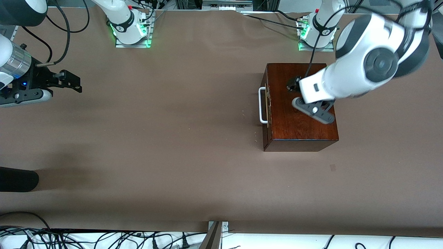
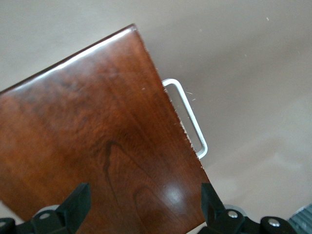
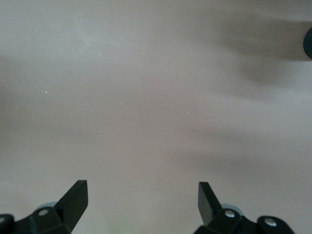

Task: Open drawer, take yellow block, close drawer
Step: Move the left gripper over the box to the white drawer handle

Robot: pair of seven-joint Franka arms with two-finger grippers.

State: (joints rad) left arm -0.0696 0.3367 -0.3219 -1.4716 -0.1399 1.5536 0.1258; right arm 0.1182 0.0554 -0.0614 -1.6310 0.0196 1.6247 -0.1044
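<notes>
The glossy mahogany box (image 1: 299,107) stands toward the left arm's end of the table. Its drawer is shut, with the white bar handle (image 1: 262,105) on the box's face toward the right arm's end. The yellow block is out of view. My left gripper (image 1: 313,110) hangs over the box top, open and empty. In the left wrist view my left gripper (image 2: 144,195) has its fingers spread above the box top (image 2: 97,136), and the handle (image 2: 187,114) shows past the edge. My right gripper (image 1: 71,82) is open and empty over bare table at the right arm's end, also in its wrist view (image 3: 143,192).
The table is covered with brown paper (image 1: 166,138). A dark rounded object (image 1: 17,180) lies at the right arm's end, nearer to the front camera; it shows in the right wrist view (image 3: 308,43). Cables (image 1: 104,238) run along the front edge.
</notes>
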